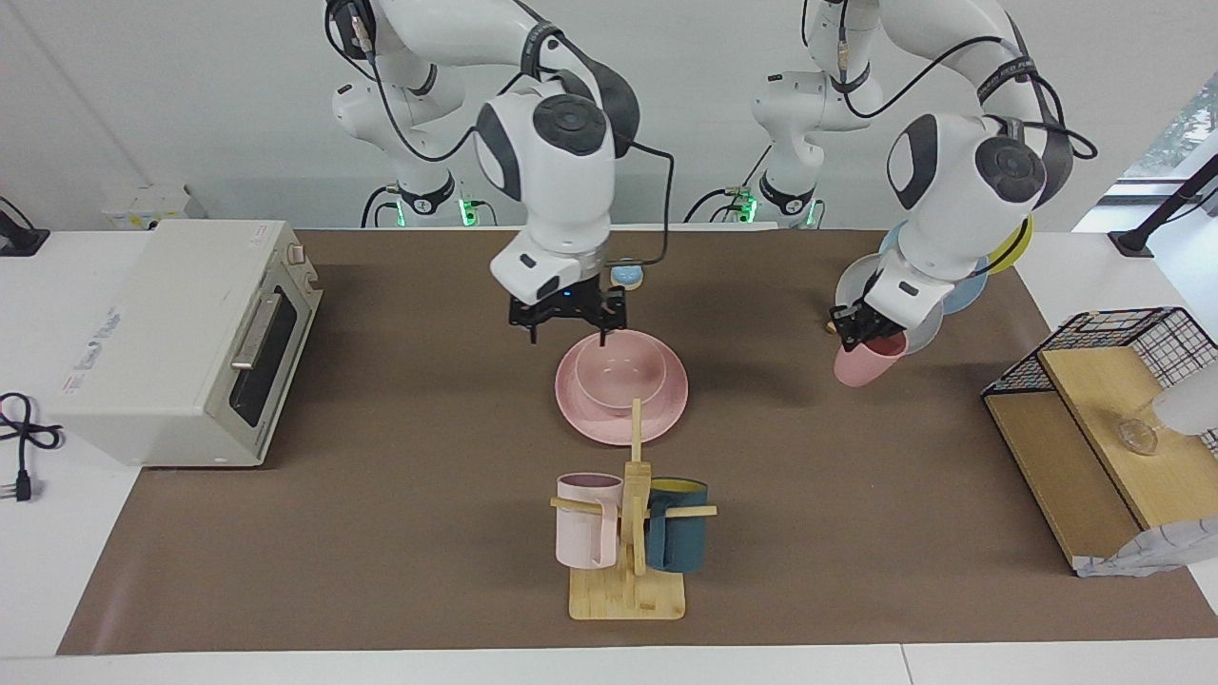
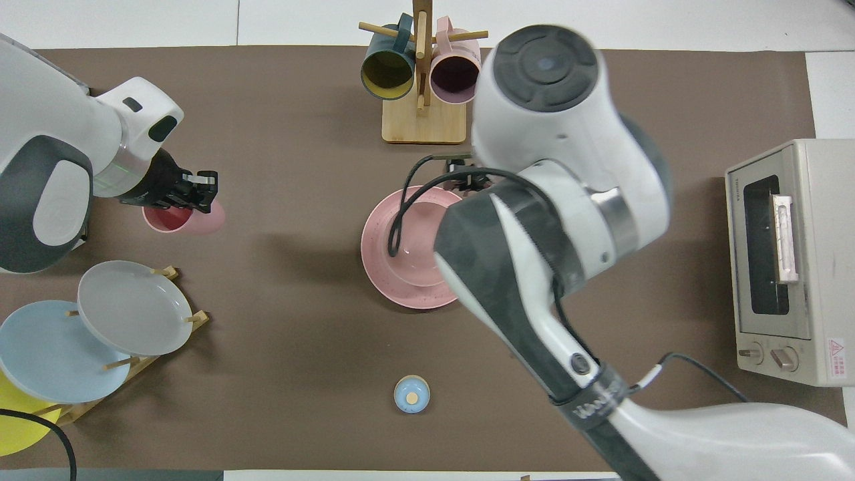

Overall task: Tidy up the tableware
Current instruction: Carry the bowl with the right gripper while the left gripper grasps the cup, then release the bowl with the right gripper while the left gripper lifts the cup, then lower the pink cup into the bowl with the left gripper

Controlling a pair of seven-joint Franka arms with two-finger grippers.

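Observation:
A pink bowl (image 1: 620,373) sits in the pink plate (image 1: 580,419) at the table's middle. My right gripper (image 1: 568,333) hangs open high above the table, on the mug tree's side of the bowl, with nothing between its fingers. In the overhead view the right arm covers part of the plate (image 2: 375,267) and bowl (image 2: 414,244); only a bit of the right gripper (image 2: 471,177) shows. Toward the left arm's end, my left gripper (image 1: 861,328) is shut on the rim of the pink cup (image 1: 868,362), which is tilted. From overhead, the left gripper (image 2: 192,190) pinches the cup (image 2: 184,218) at its rim.
A wooden mug tree (image 1: 628,571) with a pale pink and a teal mug stands farther from the robots than the plate. A toaster oven (image 1: 181,342) is at the right arm's end. A rack of plates (image 2: 100,321), a wire-and-wood shelf (image 1: 1104,428) and a small blue knob (image 2: 411,394) are also here.

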